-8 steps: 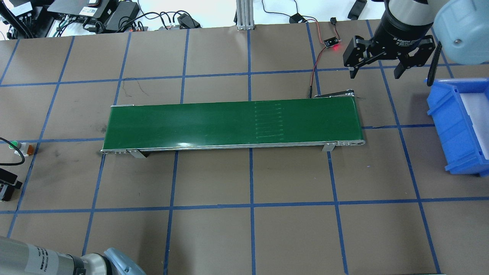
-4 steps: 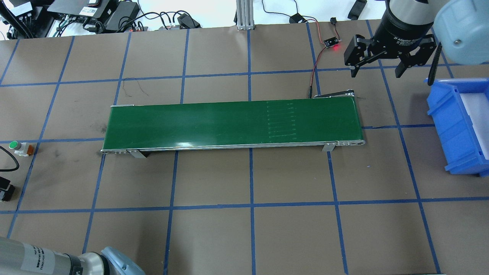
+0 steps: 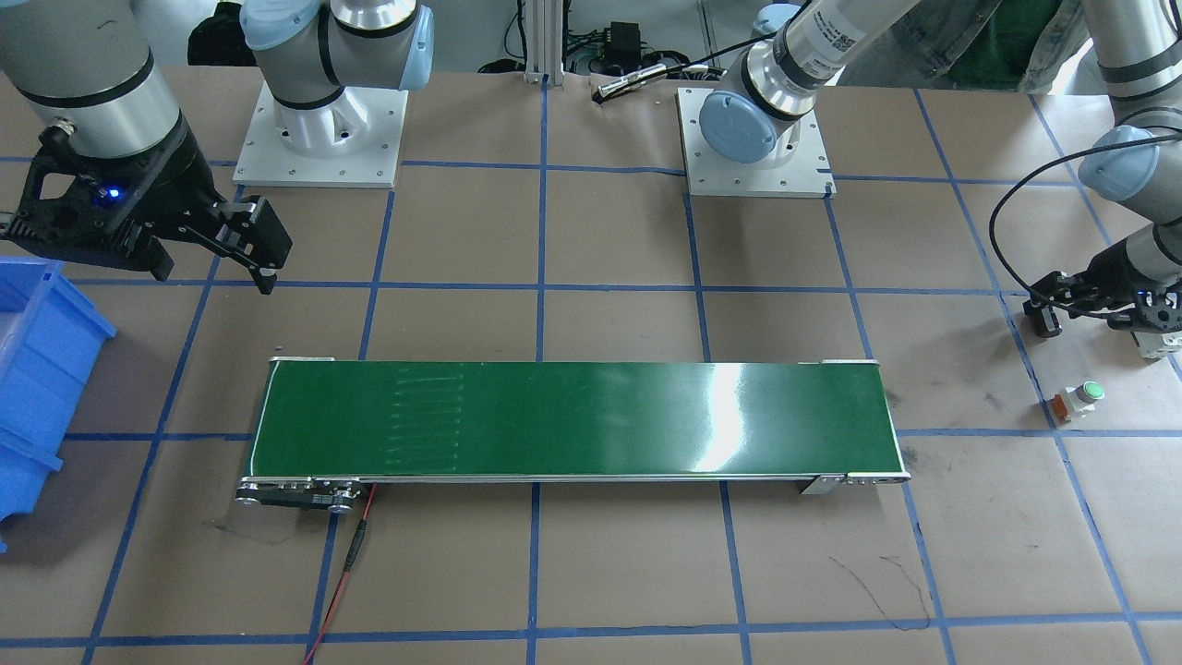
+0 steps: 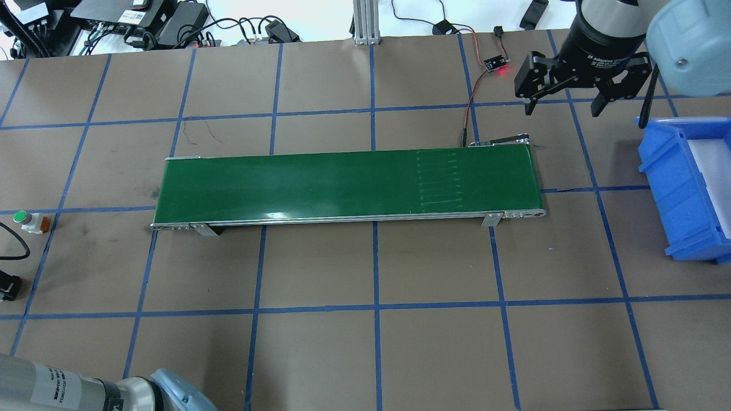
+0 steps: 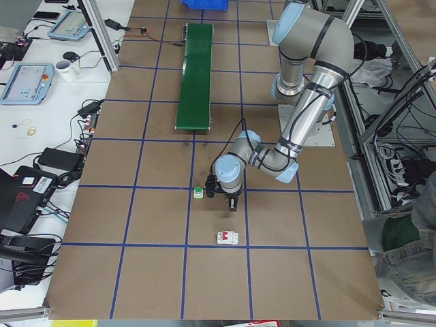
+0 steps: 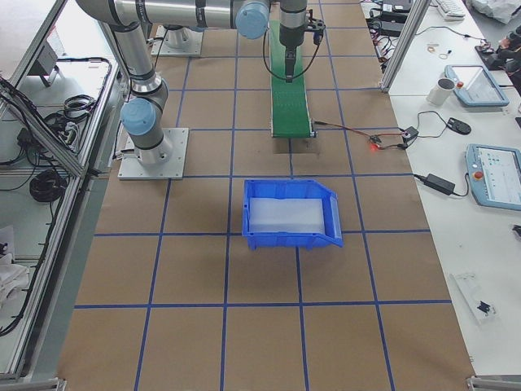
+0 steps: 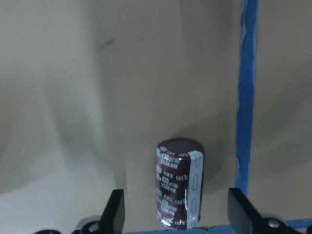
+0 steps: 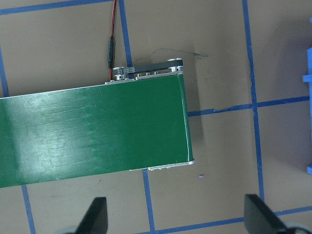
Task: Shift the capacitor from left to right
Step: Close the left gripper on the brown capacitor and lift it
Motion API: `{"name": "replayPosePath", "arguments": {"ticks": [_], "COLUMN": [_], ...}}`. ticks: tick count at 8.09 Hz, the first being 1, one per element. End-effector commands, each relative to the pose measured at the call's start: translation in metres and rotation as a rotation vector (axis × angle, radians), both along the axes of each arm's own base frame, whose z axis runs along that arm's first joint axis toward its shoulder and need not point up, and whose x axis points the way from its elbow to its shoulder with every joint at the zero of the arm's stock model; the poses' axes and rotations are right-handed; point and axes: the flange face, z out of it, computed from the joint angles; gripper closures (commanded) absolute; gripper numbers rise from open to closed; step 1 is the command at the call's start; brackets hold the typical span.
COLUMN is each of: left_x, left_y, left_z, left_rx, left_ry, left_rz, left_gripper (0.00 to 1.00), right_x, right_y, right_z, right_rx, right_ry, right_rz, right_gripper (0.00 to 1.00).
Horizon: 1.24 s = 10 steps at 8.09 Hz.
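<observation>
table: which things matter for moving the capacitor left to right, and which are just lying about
Job: capacitor, open left gripper straddling it, open right gripper; probably conveyor belt and blue bin.
Lying about: green-capped button, white part with red tab, red-lit board.

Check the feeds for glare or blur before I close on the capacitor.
Front-facing view: a white glare streak washes out part of the belt. Overhead view: only a thin sheen along its near edge. Left wrist view: the capacitor is readable but slightly soft, with broad shadows on the paper around it. Right wrist view: sharp.
</observation>
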Motion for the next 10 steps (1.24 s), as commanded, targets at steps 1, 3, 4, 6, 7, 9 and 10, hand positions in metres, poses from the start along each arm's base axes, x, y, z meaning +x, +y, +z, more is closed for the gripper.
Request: {"name": "replayPosePath", "arguments": {"ticks": [1,3,4,6,7,9,10], "left_x": [0.000,0.001,0.001,0.004,0.003,0.002,-0.001], "left_y": [0.001,0.001,0.001,0.005,0.005,0.004,0.001], "left_z": [-0.004,-0.006,-0.006,-0.006,-0.006,0.004,0.016], "left_rx": [0.016,0.019,0.020,0.066,0.068,0.067,0.057], "left_ry": [-0.001,0.003,0.004,-0.022,-0.023,-0.042,-0.063], "left_rz": [-0.003,-0.006,-0.017,-0.033,-0.036,-0.037,-0.039], "left_gripper": [0.38,0.53,0.61,0.72,0.74,0.87,0.87], "right_x": [0.001,0.001,0.002,0.003,0.004,0.007,0.009], "right_y": [0.000,0.000,0.000,0.002,0.004,0.005,0.005], "right_z": [0.000,-0.001,-0.001,-0.002,-0.014,-0.028,-0.029], "right_rx": [-0.001,0.002,0.001,0.012,0.033,0.040,0.036], "right_ry": [-0.007,-0.010,-0.014,-0.013,-0.021,-0.050,-0.061], "right_rz": [-0.002,-0.012,-0.020,-0.020,-0.017,-0.011,-0.003], "right_gripper": [0.00,0.00,0.00,0.00,0.00,0.00,0.00]}}
